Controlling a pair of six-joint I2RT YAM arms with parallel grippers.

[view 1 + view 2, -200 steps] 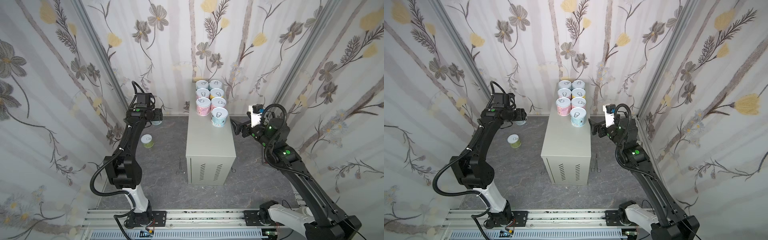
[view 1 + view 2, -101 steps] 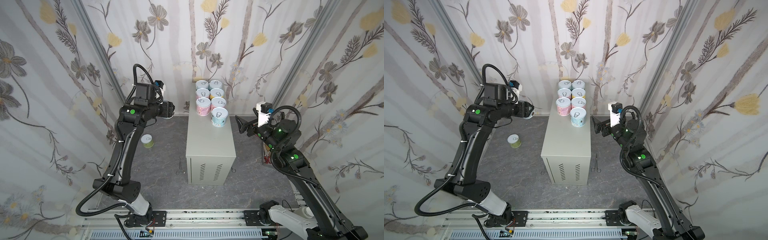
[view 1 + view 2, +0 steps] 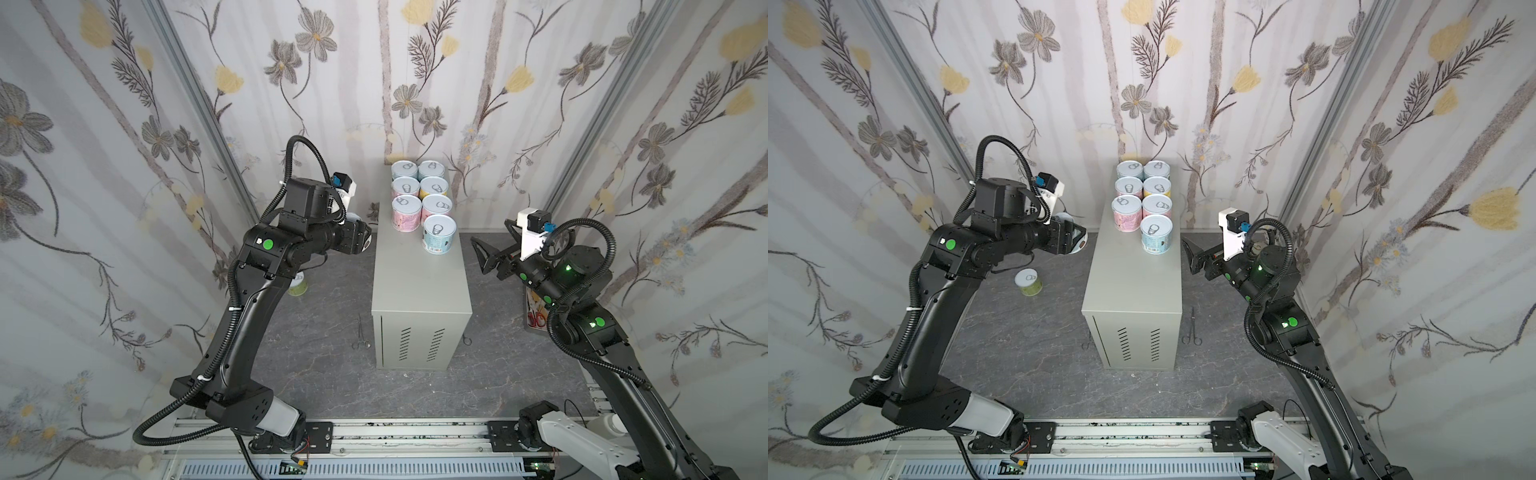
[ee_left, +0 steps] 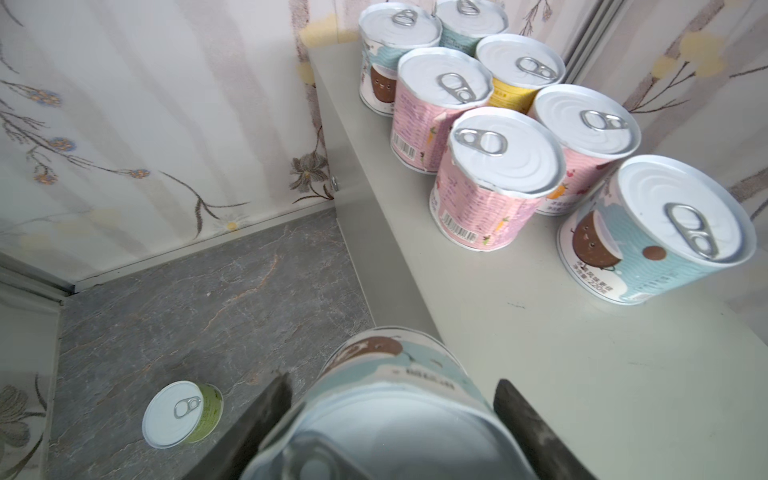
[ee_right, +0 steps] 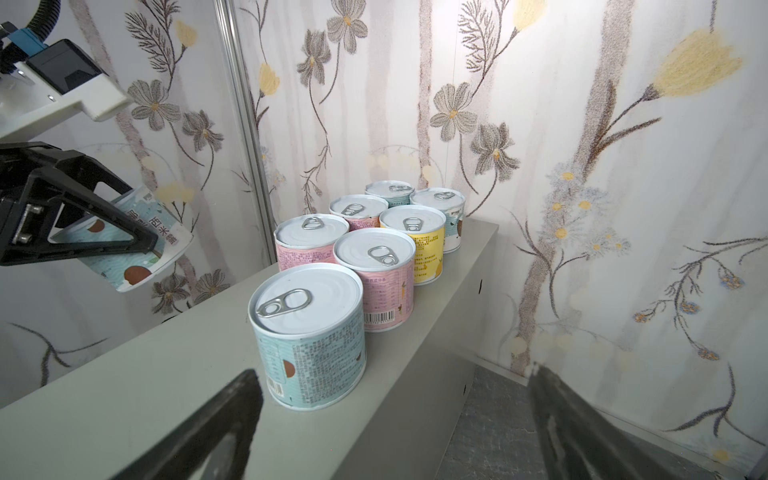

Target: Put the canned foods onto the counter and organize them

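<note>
The counter (image 3: 419,286) (image 3: 1133,286) is a tall light-grey cabinet in the middle of the floor. Several canned foods stand in two rows at its far end, with a blue can (image 3: 439,235) (image 5: 307,332) nearest the front. My left gripper (image 3: 361,240) (image 4: 392,382) is shut on another blue can (image 4: 390,399) (image 5: 124,249), held tilted in the air just left of the counter's top edge. A green can (image 3: 1028,282) (image 4: 183,413) stands on the floor to the left. My right gripper (image 3: 482,257) (image 5: 395,374) hangs open and empty beside the counter's right side.
Metal forceps (image 3: 360,336) lie on the floor left of the counter, and a second pair (image 3: 1191,332) lies on its right. A small tray with scissors (image 3: 536,318) sits under my right arm. Floral walls close in on three sides, and a rail (image 3: 395,432) runs along the front.
My left arm has risen from low by the back-left wall and swung right to the counter's edge with the blue can. My right gripper has barely moved.
</note>
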